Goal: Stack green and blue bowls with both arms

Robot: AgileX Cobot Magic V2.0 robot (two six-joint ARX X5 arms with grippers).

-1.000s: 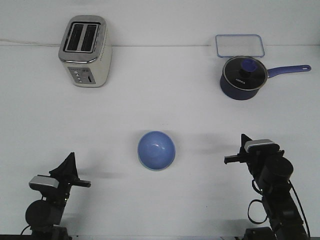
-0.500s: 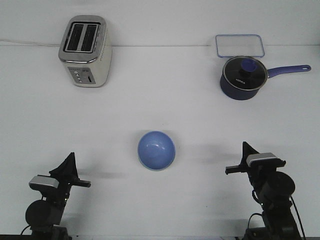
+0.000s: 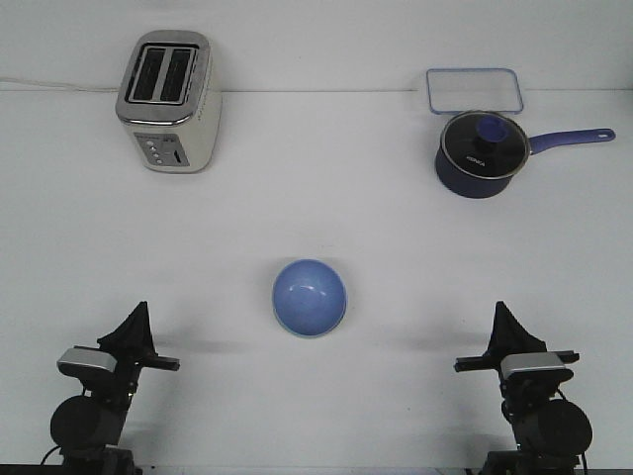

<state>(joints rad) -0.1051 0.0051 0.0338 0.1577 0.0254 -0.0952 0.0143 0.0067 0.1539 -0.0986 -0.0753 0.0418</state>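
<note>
Blue bowl (image 3: 310, 297) upright mid-table, smooth, pale rim, w/ glossy inside

White table (image 3: 326, 188) fills most of the view w/ a plain white wall (image 3: 316, 40) behind it, even soft light & faint shadows, a silver toaster (image 3: 166, 99) back left, clear lidded container (image 3: 475, 90) & navy saucepan (image 3: 480, 153) back right.

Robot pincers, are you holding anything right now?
No, nothing is held. The left pincer and the right pincer are both apart from the blue bowl, which sits alone on the table.
</note>
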